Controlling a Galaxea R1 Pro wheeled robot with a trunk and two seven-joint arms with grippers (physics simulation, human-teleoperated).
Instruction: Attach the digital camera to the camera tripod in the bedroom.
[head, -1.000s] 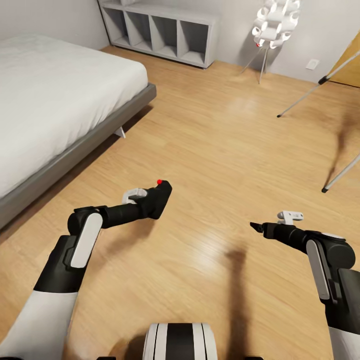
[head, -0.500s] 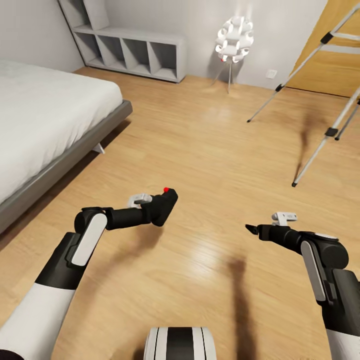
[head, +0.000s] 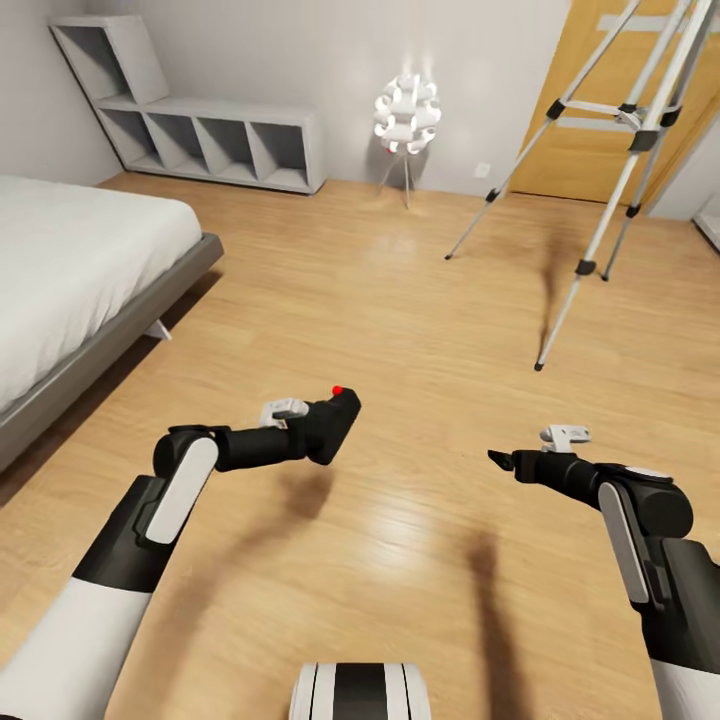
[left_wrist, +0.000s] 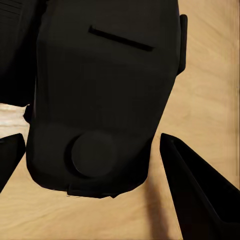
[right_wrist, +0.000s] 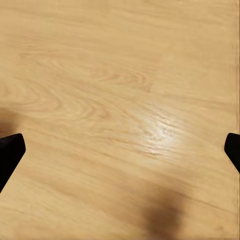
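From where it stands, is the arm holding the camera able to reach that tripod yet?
Probably not yet. The left tool holds the digital camera out over bare floor, and the camera tripod stands well beyond it by the wooden door. Nothing blocks the way.

I see the bed (head: 70, 260) at my left, cube shelves (head: 200, 145) far left, and the camera tripod (head: 610, 130) far right before the door (head: 585, 150).

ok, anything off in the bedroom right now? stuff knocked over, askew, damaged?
Nothing stands out. The camera tripod stands upright on its spread legs by the wooden door, the floor lamp is upright, and the digital camera sits in the left gripper.
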